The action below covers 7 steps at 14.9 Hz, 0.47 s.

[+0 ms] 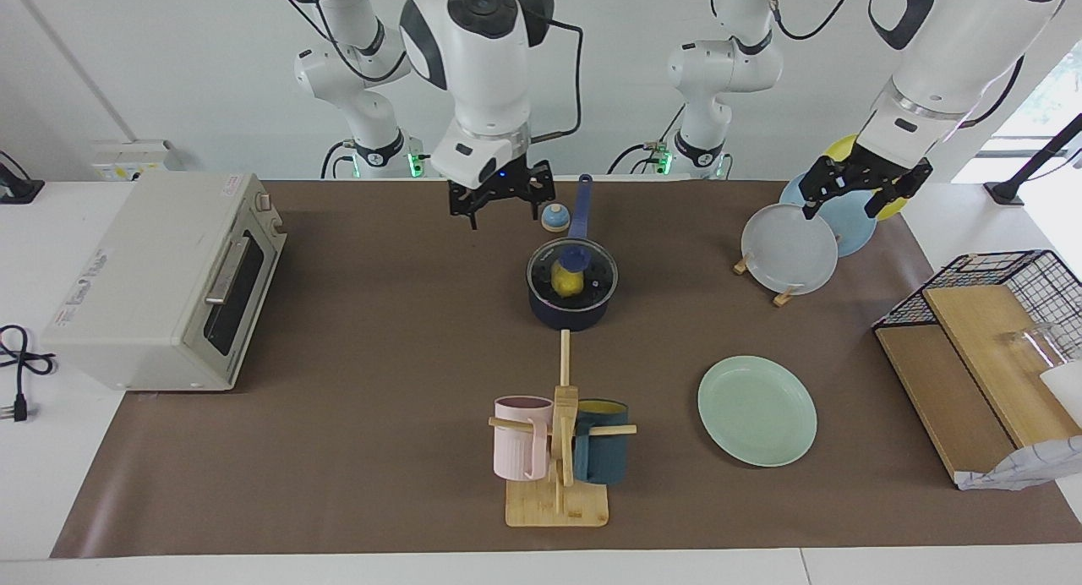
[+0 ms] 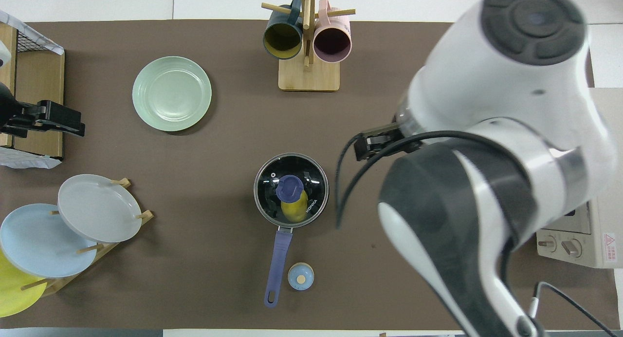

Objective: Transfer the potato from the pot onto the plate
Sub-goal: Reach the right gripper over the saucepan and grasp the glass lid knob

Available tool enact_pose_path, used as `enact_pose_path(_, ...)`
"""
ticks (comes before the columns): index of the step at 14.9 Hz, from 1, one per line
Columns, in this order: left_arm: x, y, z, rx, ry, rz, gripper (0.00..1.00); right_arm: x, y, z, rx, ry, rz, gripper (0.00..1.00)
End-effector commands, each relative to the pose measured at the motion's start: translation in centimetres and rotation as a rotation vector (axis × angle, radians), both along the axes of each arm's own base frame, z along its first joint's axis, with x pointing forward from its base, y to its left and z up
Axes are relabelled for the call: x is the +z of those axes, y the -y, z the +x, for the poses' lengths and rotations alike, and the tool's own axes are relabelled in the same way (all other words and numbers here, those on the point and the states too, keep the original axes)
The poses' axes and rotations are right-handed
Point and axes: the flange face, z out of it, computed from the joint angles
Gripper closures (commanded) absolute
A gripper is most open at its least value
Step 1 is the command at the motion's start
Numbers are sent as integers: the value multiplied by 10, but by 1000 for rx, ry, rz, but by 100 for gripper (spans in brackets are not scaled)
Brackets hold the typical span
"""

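— Starting from the fingers: the right gripper (image 1: 499, 203) hangs spread and empty above the brown mat, over the bare stretch between the pot's handle and the toaster oven. The left gripper (image 1: 858, 192) is up high at its own end of the table, fingers parted too, holding nothing; that arm looks to be waiting.

— And the potato?

— The small bright yellow, lumpy toy potato (image 2: 293, 209) sits inside the dark navy round saucepan (image 1: 572, 310) at mid-table, under a clear glass lid with a blue knob (image 2: 290, 188). The pot's long blue handle points toward the robots, with a small pale blue knob-topped object (image 1: 554, 218) lying just beside it.

— So nothing has been moved.

— As I judge it, no. The pale mint-green round flat plate (image 1: 756, 409) lies bare, farther from the robots than the pot and toward the left arm's end.

— What would make the step go well?

— The lid has to come off first. I would bring the right gripper squarely over the blue knob, descend straight, pinch it centrally and lift vertically so the lid does not drag the pot. Set it on open mat, away from the wooden mug tree (image 1: 560, 450). Then grip the potato across its narrow width, since its rounded shape may squirt out of a glancing pinch.
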Motion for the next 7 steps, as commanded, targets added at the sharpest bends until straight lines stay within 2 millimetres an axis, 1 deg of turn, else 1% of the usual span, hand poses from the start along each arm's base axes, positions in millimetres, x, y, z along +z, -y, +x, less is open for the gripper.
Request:
enact_pose_path(1,2,-2,-6,1,2,-15,0,-29,-52,-7,-15,53,11,0)
enact_pose_path(2,2,-2,-5,1,3,-15,0,-47,-74,-14,-2,61,1,0)
enact_pose_path(3,2,-2,-6,1,2,-15,0,-64,-89,-18,-6,63,-14,0)
enact_pose_path(4,2,-2,-6,1,2,-15,0,-80,-93,-18,1,59,-31,0)
enact_pose_path(5,2,-2,-6,1,2,-15,0,-96,-101,-22,19,63,-41,0)
enact_pose_path(6,2,-2,-6,1,2,-15,0,-106,-103,-25,33,73,-47,0)
enact_pose_path(7,2,-2,-6,1,2,-15,0,-110,-101,-27,51,79,-60,0)
